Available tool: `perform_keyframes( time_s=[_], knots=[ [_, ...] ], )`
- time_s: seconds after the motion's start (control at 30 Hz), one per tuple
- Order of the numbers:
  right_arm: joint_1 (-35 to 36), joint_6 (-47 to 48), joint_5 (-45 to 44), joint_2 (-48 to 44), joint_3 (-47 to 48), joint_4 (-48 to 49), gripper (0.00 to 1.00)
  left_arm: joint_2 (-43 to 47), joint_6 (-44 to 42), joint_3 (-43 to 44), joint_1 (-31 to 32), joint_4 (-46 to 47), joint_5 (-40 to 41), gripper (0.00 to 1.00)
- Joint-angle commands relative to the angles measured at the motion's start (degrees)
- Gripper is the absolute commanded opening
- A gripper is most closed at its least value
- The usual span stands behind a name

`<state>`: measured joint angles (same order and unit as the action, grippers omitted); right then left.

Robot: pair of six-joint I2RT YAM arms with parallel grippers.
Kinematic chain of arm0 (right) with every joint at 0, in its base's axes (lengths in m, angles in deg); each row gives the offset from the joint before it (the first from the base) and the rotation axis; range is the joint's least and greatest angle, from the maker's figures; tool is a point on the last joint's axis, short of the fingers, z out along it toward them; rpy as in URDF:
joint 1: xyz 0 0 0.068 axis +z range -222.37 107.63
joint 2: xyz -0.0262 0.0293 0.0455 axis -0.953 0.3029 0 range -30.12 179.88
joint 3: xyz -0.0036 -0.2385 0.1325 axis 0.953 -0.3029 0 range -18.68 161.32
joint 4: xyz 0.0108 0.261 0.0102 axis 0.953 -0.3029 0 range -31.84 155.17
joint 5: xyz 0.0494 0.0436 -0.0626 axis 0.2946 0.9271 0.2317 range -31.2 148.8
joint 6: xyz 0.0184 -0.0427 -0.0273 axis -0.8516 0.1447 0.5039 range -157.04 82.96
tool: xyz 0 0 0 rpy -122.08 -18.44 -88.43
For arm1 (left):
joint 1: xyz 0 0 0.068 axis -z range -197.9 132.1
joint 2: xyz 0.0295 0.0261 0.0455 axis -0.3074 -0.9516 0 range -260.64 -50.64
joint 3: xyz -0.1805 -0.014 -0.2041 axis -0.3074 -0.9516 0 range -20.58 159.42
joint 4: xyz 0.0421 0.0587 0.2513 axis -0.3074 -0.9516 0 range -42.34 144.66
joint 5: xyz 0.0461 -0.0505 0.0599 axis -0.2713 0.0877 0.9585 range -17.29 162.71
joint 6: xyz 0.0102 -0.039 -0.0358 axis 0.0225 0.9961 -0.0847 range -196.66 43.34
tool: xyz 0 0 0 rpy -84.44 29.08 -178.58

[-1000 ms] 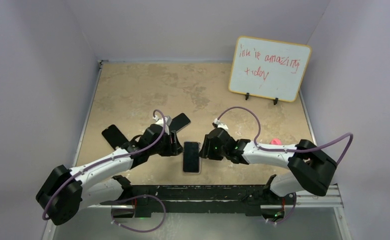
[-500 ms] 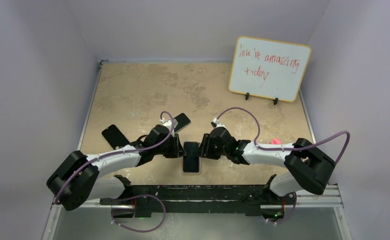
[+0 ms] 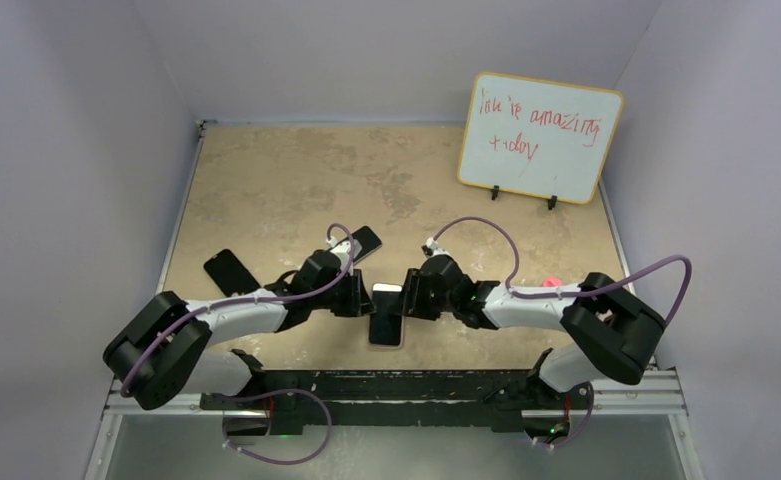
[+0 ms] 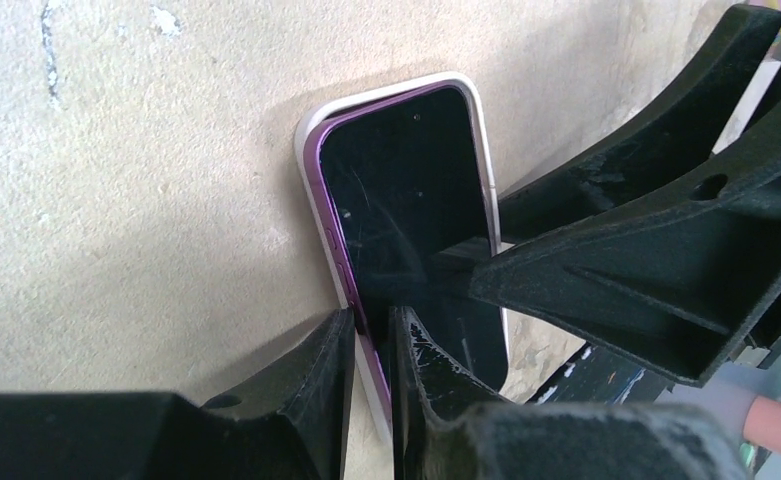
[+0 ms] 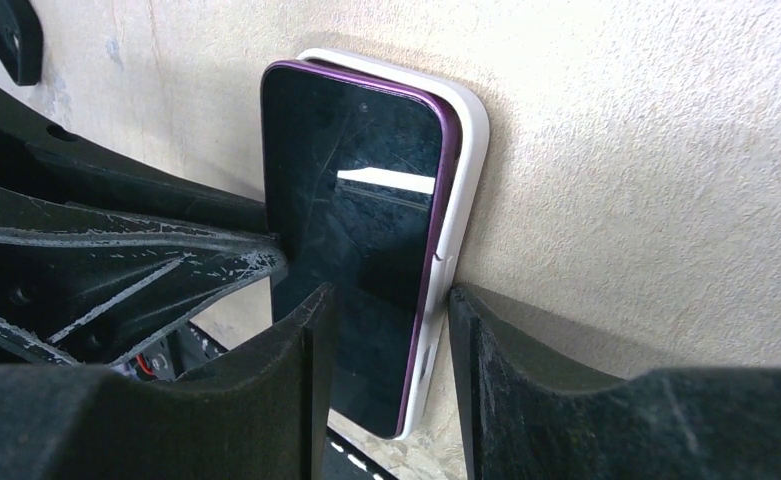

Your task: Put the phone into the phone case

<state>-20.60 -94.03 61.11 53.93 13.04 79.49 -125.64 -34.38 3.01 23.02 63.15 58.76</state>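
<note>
The phone (image 3: 386, 312), black-screened with a purple frame, lies on the white phone case (image 4: 306, 125) near the table's front middle. Its purple edge (image 5: 446, 150) still stands a little proud of the case rim (image 5: 469, 150). My left gripper (image 3: 364, 300) comes in from the left. In the left wrist view it (image 4: 371, 320) is shut on the phone's left edge together with the case wall. My right gripper (image 3: 407, 300) comes in from the right. Its jaws (image 5: 388, 292) stand apart astride the right edge, one finger over the screen (image 5: 351, 180), the other against the case's side.
Two flat black items lie behind the left arm, one (image 3: 229, 270) to the left and one (image 3: 363, 240) farther back. A whiteboard (image 3: 539, 137) stands at the back right. A small pink object (image 3: 551, 284) sits by the right arm. A black rail (image 3: 396, 385) runs along the near edge.
The left gripper has moved right to the phone and closed onto its left edge. The right gripper has stayed nearly in place against the phone's right side.
</note>
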Motion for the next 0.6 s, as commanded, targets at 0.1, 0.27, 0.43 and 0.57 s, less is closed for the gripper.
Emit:
perform_keyframes(
  time_s=[0.1, 0.27, 0.43, 0.57],
  knots=[
    [-0.29, -0.75, 1.34, -0.85, -2.49, 7.55, 0.46, -0.72, 0.56, -0.80, 0.73, 5.21, -5.75, 0.20],
    [-0.79, -0.83, 3.24, -1.06, -4.43, 13.07, 0.46, -1.38, 1.22, -1.94, 0.82, 7.04, -6.70, 0.21],
    [-1.02, -1.04, 3.27, -1.37, -5.02, 13.49, 0.46, -1.29, 2.83, -1.77, 0.84, 3.13, -4.66, 0.22],
    [-1.29, -1.73, 2.39, -2.75, -6.30, 13.61, 0.46, 1.04, 3.15, -1.53, 0.86, -0.91, -2.01, 0.27]
  ],
)
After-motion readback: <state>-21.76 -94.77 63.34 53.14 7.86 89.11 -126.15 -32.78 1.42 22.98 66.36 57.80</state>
